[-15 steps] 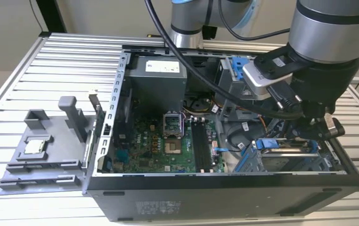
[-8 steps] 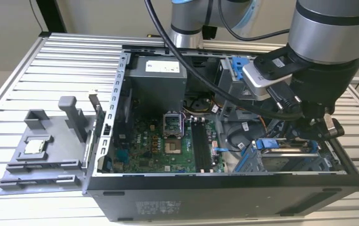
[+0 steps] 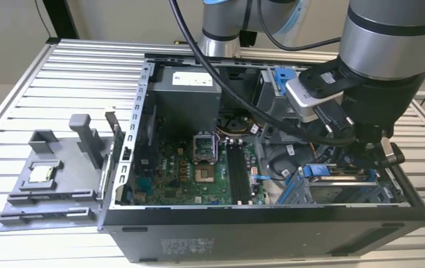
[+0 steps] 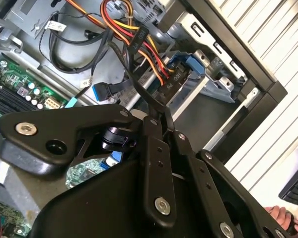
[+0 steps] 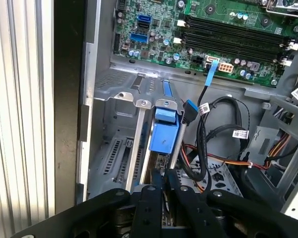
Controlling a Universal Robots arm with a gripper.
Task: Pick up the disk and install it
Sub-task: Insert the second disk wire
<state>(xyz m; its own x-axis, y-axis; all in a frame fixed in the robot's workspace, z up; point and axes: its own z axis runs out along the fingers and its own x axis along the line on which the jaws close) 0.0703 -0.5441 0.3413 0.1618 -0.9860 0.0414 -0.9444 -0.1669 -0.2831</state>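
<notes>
On the slatted tabletop (image 3: 71, 67), an open computer case (image 3: 272, 223) lying on its side, with the arm (image 3: 391, 50) reaching down into the corner on the exterior view's right. Inside, the green motherboard (image 3: 197, 167).

In both wrist views, the hand (image 5: 163, 174) (image 4: 156, 119) with black fingers pressed together, just over the disk (image 5: 164, 136); cannot tell if touching it.

Both wrist views: orange and yellow cables (image 4: 139, 39); second wrist view only: a person's fingers (image 4: 283, 215) at the edge.

Disk standing on edge in the grey drive bay (image 5: 114, 129), mostly its blue carrier showing.
</notes>
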